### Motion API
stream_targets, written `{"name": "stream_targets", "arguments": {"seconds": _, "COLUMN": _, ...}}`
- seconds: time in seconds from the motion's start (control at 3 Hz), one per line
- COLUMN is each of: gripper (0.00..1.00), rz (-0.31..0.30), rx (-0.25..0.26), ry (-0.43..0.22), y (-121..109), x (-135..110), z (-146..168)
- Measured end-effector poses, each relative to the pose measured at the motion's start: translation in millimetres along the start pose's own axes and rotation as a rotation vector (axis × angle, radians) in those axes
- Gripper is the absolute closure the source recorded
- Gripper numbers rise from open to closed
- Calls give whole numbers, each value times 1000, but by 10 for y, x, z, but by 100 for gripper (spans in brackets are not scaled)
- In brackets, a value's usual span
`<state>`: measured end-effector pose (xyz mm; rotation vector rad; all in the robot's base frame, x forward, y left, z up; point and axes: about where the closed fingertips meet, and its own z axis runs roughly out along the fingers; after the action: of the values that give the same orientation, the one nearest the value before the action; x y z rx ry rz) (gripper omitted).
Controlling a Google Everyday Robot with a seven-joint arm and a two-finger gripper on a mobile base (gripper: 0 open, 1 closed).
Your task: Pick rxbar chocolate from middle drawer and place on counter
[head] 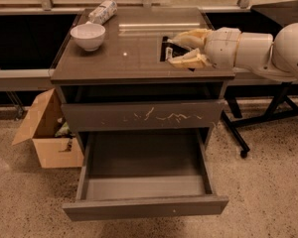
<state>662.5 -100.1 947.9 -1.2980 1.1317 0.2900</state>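
The end effector (173,48) clamps the chocolate bar (167,52) right of the bowl (88,35); likely light, stiff, slick. Pinch its flat faces.

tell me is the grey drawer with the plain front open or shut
Open: the plain-fronted grey drawer is pulled out, its inside bare. The gripper holds the black-wrapped bar at the glossy counter.

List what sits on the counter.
White bowl and pale packet, back left of the counter; the gripper holds the rxbar chocolate above its right side. The bar is clear of the counter.
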Motion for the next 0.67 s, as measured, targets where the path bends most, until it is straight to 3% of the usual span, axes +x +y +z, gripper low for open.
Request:
{"name": "stream_targets", "arguments": {"seconds": 0.33, "gripper": 100, "rz": 30, "rx": 6, "ry": -11, "y": -143, "x": 52, "z": 2}}
{"name": "stream_targets", "arguments": {"seconds": 0.67, "gripper": 100, "rz": 99, "rx": -19, "ry": -8, "y": -308, "x": 277, "z": 86}}
